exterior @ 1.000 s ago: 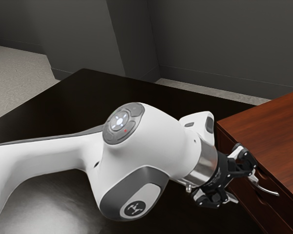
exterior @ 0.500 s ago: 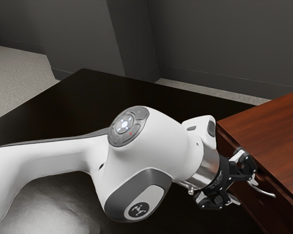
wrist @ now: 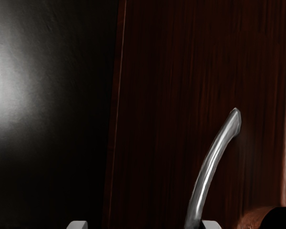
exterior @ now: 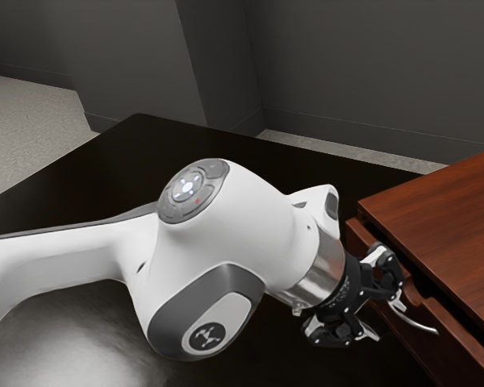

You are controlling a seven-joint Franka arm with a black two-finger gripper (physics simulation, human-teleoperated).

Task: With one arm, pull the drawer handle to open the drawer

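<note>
A dark red wooden cabinet [exterior: 448, 214] stands at the exterior view's right. Its top drawer [exterior: 369, 245] juts out a little from under the cabinet top. A curved metal handle [exterior: 418, 325] sticks out of the drawer front. My black gripper [exterior: 377, 300] is at that handle with its fingers spread wide, so it is open. In the wrist view the handle [wrist: 213, 164] runs down beside one fingertip [wrist: 210, 224], while the other fingertip [wrist: 77, 224] is far off. The drawer front [wrist: 162, 95] lies behind the handle.
The cabinet rests on a dark glossy table [exterior: 137, 161], also in the wrist view beside the drawer front as a table [wrist: 47, 105]. My white arm [exterior: 218, 266] covers the table's near part. Grey walls and a pale floor [exterior: 24, 121] lie beyond.
My hand has drawn back toward the exterior view's left with the handle, and the drawer front has slid out from under the cabinet top. The arm's elbow shifted left too.
</note>
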